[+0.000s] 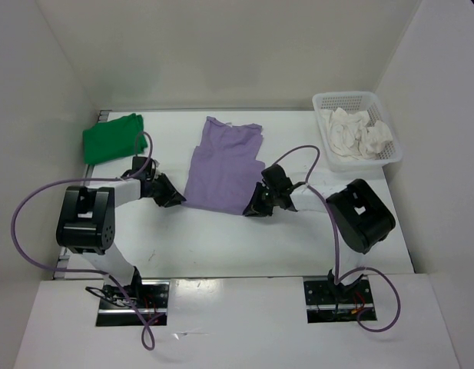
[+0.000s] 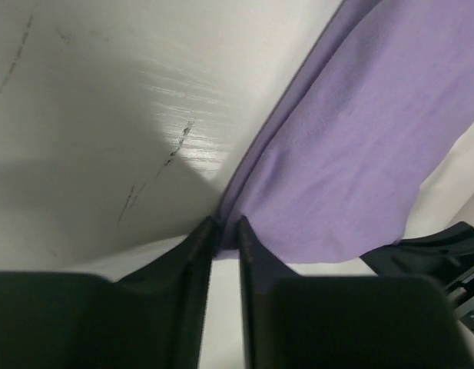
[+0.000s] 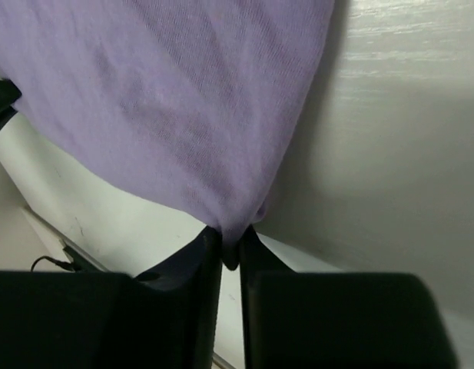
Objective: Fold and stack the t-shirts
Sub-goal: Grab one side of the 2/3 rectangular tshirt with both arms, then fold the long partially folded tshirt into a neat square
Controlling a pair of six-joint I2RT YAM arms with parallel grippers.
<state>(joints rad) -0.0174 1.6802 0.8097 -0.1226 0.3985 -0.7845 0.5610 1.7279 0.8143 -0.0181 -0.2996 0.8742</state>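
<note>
At the far left of the table (image 1: 221,246), the green t-shirt (image 1: 112,138) is lying folded; nearer me and to its right, my left pincer (image 2: 227,229) is pinching, jaws narrow, the near left corner of the purple t-shirt (image 1: 225,163), which is lying spread flat in the middle; my right pincer (image 3: 230,240) is squeezing its near right corner between almost closed jaws, the cloth bunching there; at the far right, the white t-shirt (image 1: 356,134) is sitting crumpled inside the mesh basket (image 1: 344,96).
</note>
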